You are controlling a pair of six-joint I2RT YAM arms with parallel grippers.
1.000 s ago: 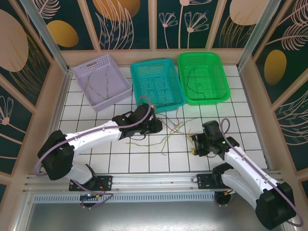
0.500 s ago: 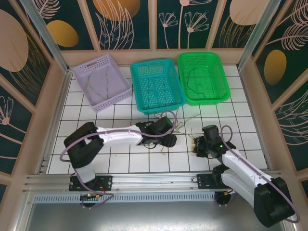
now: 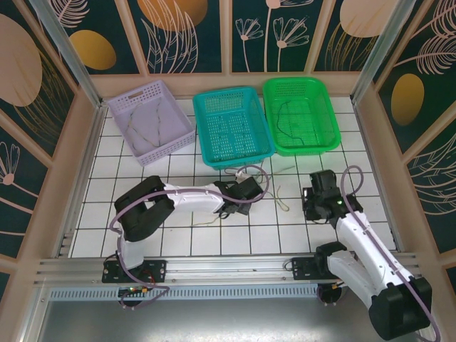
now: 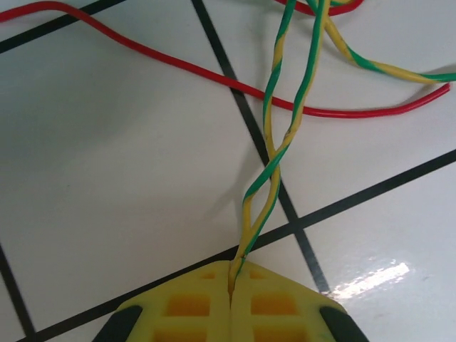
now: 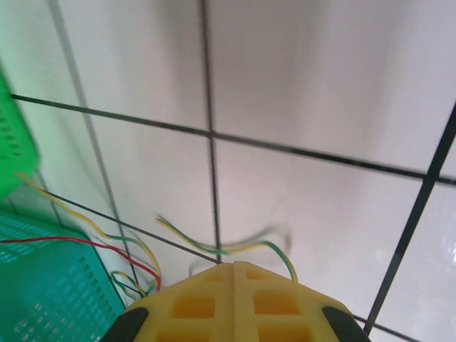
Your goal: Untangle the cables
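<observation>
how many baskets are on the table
3: a lilac basket at the far left, a teal basket in the middle and a green basket on the right, side by side. None seems hidden.

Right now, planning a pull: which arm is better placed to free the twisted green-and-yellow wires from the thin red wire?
Likely left: the left gripper is shut on the green-and-yellow wires crossing the red wire; the right gripper has no clear hold.

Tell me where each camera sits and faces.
Top external: above and behind, facing down at white tiled table; left arm and right arm show.
Left wrist: on left arm, facing down; shut yellow left end effector pinches twisted green-yellow wires.
Right wrist: low, facing across tiles; shut right end effector shows.
Shared: top and right wrist see the teal plastic basket.
</observation>
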